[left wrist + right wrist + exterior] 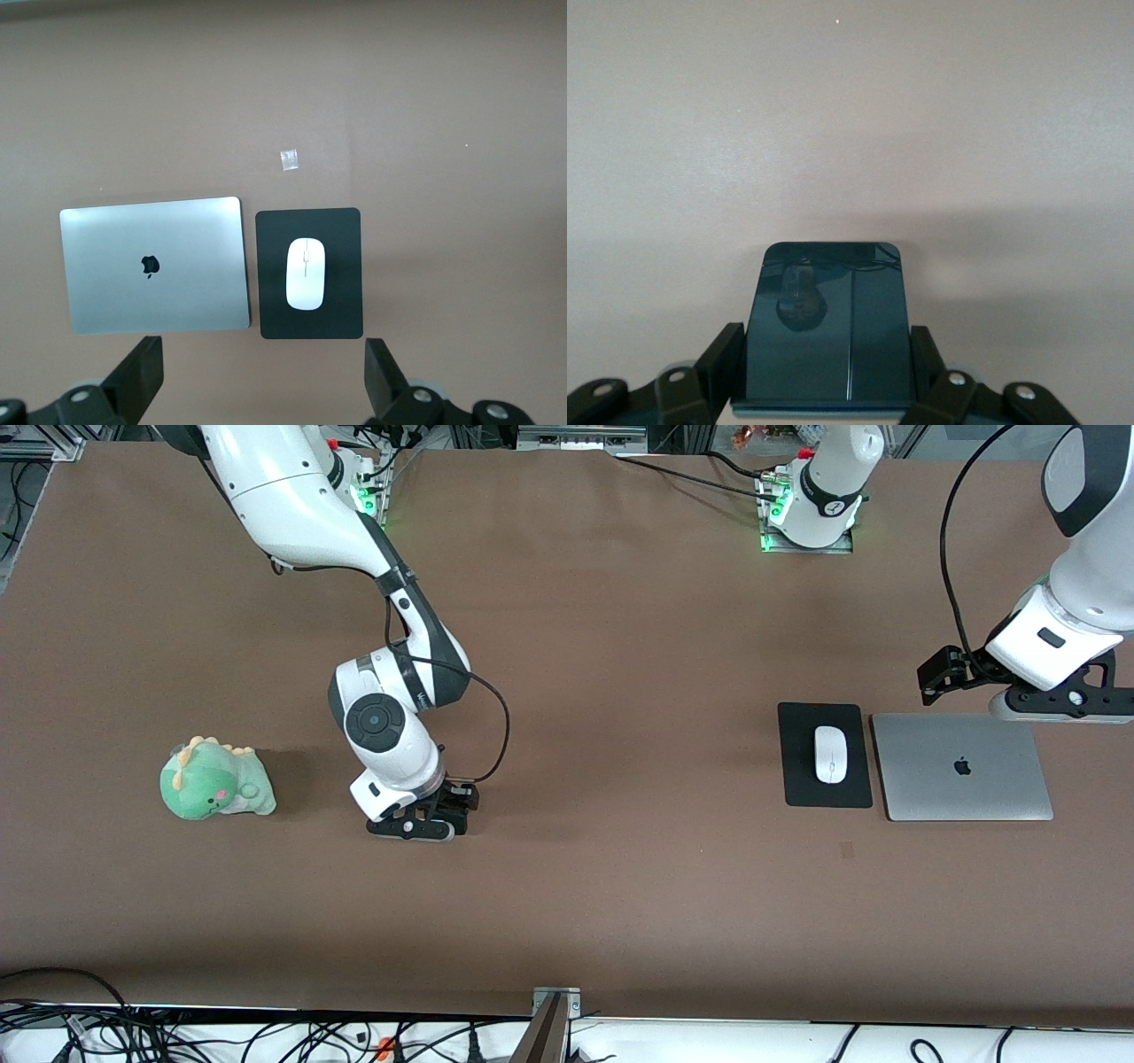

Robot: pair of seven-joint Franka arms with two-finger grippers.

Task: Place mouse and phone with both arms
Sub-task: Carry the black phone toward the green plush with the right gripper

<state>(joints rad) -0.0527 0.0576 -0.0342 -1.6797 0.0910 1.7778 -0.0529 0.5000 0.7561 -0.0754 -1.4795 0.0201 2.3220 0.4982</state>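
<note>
We start at the right gripper, which sits low over the bare brown table, roughly midway along its length and toward the right arm's end. In the right wrist view its two fingers press against the long edges of the phone, a dark glossy slab whose face mirrors the camera above it. So the right gripper is clamped on the phone. From the front camera the phone itself is hidden under the gripper, and we cannot tell whether it touches the table or hangs just above it.

Moving outward from that gripper, toward the right arm's end of the table, a green plush dinosaur lies on its side, well apart from the gripper.

The left gripper waits in the air over the edge of the closed silver laptop that lies farther from the front camera. Its fingers stand wide apart with nothing between them, as the left wrist view shows.

Below that gripper, just beside the laptop on the side toward the right arm, lies the black mouse pad. The white mouse rests on the pad near its middle, lengthwise along it.

Nearer to the front camera than the pad, a small pale scrap, perhaps tape, lies on the table.
</note>
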